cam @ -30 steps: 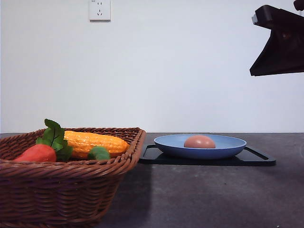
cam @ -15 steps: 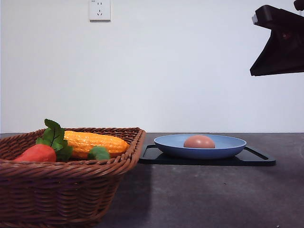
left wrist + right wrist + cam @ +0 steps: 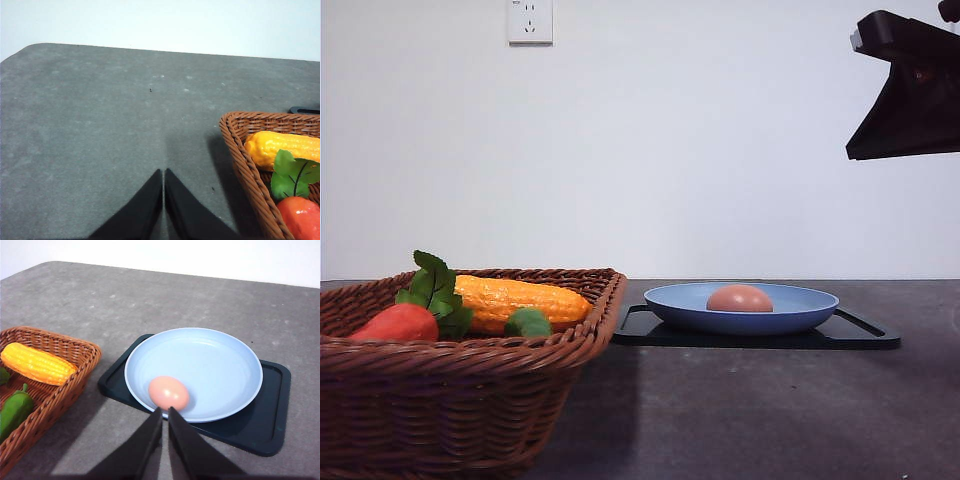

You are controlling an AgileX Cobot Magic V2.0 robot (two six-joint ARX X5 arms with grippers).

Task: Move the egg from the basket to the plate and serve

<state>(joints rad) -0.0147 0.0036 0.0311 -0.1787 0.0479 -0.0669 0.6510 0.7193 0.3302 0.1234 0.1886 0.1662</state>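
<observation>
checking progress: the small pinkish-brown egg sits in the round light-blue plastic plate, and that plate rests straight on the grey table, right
Not quite. The small pinkish-brown egg is in the round light-blue plastic plate, but that plate rests on a flat black rectangular tray, not straight on the grey table; see the right wrist view.

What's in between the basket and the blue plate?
Mostly bare grey table. In the right wrist view, the black tray's edge sticks out from under the plate toward the basket, with a strip of table between them.

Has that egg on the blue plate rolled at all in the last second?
No. The egg sits at the same spot on the plate, about midway across it, in the front view.
</observation>
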